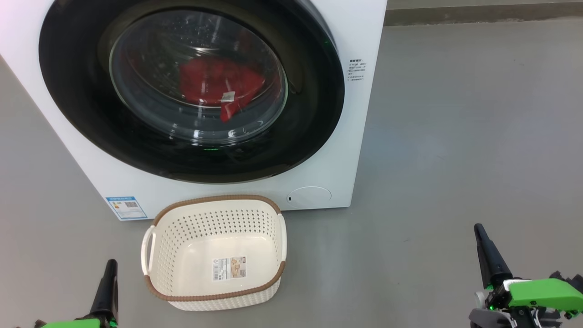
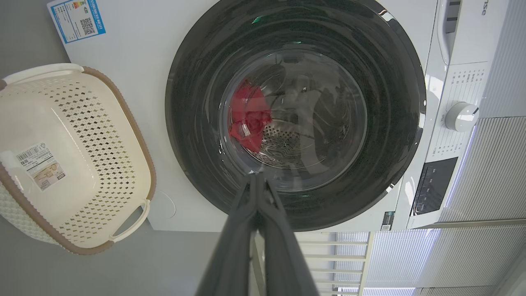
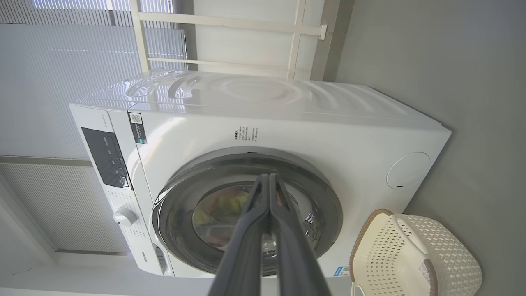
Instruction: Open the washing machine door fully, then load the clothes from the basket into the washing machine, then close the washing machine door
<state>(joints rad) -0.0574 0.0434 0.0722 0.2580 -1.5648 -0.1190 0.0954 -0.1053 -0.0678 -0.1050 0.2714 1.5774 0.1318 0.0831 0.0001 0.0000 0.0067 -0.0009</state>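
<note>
While set on the floor [image 1: 455, 136] just before the washing machine [image 1: 360, 150], mouth up, long axis left to right along its front: the basket [image 1: 182, 291]. Shut flush, facing outward: the washing machine door [image 1: 82, 109]. Behind its glass [image 1: 150, 54]: the clothes [image 1: 209, 82]. Both pinched together, holding nothing: left gripper [image 1: 111, 263], right gripper [image 1: 477, 227].

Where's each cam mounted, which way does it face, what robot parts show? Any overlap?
Head view: on the head, facing forward and down at the shut door, clothes behind its glass, empty basket; left gripper and right gripper at the bottom corners.
Left wrist view: on the left wrist, facing the door along its shut fingers.
Right wrist view: on the right wrist, facing the washer, rolled sideways, along its shut fingers.
Shared: door and basket, all three.
</note>
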